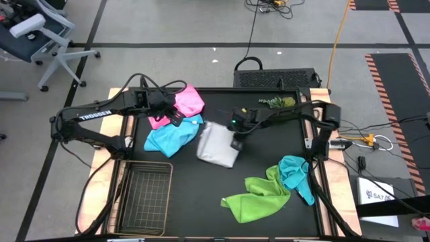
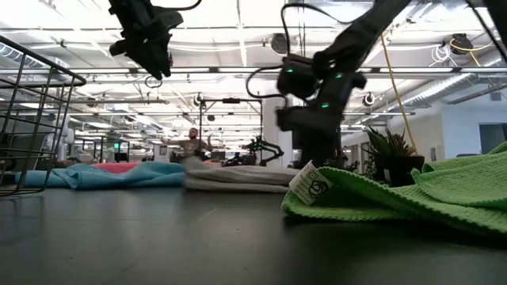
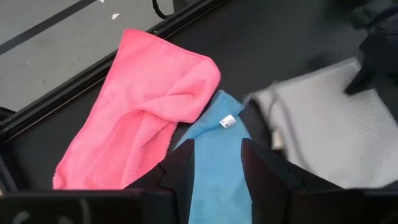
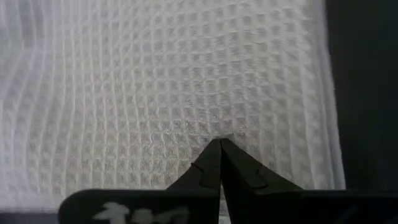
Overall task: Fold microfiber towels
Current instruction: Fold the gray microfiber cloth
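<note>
The pale grey-white towel (image 1: 216,144) lies folded and flat at the table's middle. My right gripper (image 1: 236,142) is down on its right part, fingers shut. The light blue towel (image 1: 171,138) lies crumpled to its left, overlapping the pink towel (image 1: 185,102) at the far left. My left gripper (image 1: 176,119) hangs open and empty well above the blue towel (image 3: 214,162), high over the table in the low view (image 2: 152,55). The lime green towel (image 1: 256,198) and the teal towel (image 1: 294,175) lie bunched at the near right. My right gripper has its shut fingertips on the grey-white towel's top layer (image 4: 231,132), a little in from the towel's right edge. The cloth puckers slightly at the tips. The fingers come from above, slanting down. The towel lies flat on the table, not lifted.
A wire mesh basket (image 1: 144,195) stands at the near left corner. A small green plant (image 1: 279,102) stands at the far right. Bare black tabletop (image 1: 195,181) lies between the basket and the green towel. A person shows far off in the room behind (image 2: 190,142).
</note>
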